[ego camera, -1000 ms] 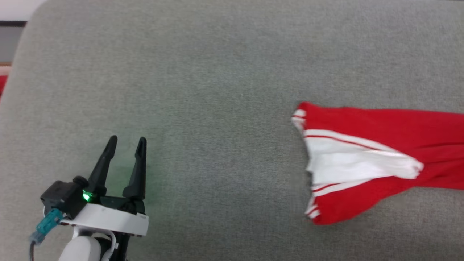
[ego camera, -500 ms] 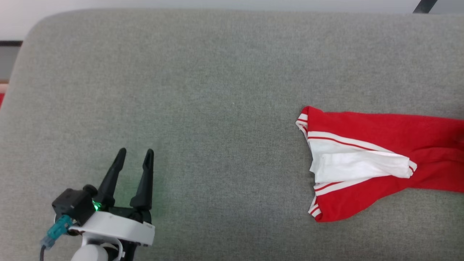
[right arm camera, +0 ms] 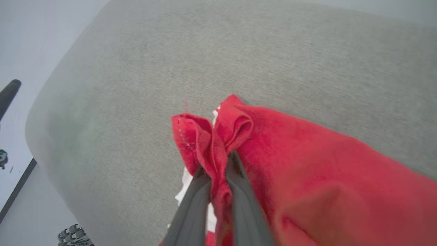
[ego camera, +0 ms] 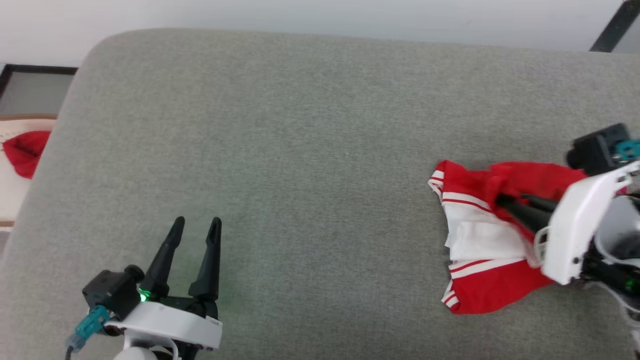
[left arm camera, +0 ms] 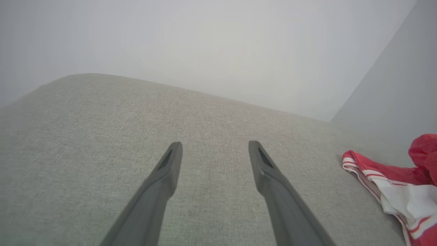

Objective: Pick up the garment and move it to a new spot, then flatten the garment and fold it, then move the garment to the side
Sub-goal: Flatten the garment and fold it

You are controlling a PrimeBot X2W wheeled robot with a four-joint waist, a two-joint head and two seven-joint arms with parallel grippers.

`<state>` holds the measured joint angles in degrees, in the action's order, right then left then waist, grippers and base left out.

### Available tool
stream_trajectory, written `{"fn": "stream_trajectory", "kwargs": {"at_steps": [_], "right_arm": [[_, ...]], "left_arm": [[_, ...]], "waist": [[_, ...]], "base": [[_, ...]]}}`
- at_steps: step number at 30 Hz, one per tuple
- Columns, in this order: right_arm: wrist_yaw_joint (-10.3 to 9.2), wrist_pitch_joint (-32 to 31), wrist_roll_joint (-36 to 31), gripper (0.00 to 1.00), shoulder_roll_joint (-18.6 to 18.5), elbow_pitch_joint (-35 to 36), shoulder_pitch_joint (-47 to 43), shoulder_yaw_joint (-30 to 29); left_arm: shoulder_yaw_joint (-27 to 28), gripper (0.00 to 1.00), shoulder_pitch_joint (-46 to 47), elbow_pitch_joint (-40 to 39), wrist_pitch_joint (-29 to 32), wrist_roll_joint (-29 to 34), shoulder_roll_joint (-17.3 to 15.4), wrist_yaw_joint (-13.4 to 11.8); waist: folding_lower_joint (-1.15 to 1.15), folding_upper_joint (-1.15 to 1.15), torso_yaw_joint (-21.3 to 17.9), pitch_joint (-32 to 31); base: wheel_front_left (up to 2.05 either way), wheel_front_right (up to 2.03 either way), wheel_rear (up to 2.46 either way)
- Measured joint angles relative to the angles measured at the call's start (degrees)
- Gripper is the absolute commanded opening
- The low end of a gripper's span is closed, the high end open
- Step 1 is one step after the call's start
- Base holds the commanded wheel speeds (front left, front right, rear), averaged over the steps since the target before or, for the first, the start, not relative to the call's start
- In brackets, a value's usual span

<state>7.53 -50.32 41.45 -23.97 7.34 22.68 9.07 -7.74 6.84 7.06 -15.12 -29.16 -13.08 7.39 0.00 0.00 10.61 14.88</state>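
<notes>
Garment (ego camera: 477,292) — bunched at right of the grey surface (ego camera: 300,150), red fold pinched tight by the right gripper (ego camera: 501,201) — looks mid-fold by now, w/ the rest of the folding & side-move left; left gripper (ego camera: 197,222) waits wide, near left.

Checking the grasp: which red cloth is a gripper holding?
The white-striped garment, pinched by the right gripper; the plain red scrap lies beyond the grey surface.

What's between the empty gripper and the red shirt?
Nothing but bare grey cushion lies between the left gripper and the garment, as the head view shows.
</notes>
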Motion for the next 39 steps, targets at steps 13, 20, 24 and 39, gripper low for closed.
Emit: {"fn": "stream_trajectory", "kwargs": {"at_steps": [13,20,24,39], "right_arm": [[0.0,6.04,-1.25,0.0,1.64,-7.71,3.44,8.38],[0.0,9.7,-1.16,0.45,1.38,-10.85,4.61,10.44],[0.0,12.07,0.19,1.0,1.81,-11.81,4.82,10.38],[0.0,33.03,1.13,1.0,-3.55,-19.04,0.3,6.59]], "left_arm": [[-0.67,1.0,0.44,0.55,0.0,-0.79,1.59,0.0],[-0.48,1.0,0.54,0.96,0.0,-1.42,1.88,-0.01],[-0.57,1.0,0.51,1.53,0.0,-1.45,1.7,0.0],[-2.26,1.0,-0.6,4.79,0.0,-2.74,-2.42,0.0]], "waist": [[0.0,0.0,2.6,1.03],[0.0,0.0,2.42,0.76],[0.0,0.0,1.84,-0.2],[0.0,0.0,-2.75,-6.5]], "base": [[0.0,0.0,0.0],[0.0,0.0,0.0],[0.0,0.0,0.0],[0.0,0.0,0.0]]}}
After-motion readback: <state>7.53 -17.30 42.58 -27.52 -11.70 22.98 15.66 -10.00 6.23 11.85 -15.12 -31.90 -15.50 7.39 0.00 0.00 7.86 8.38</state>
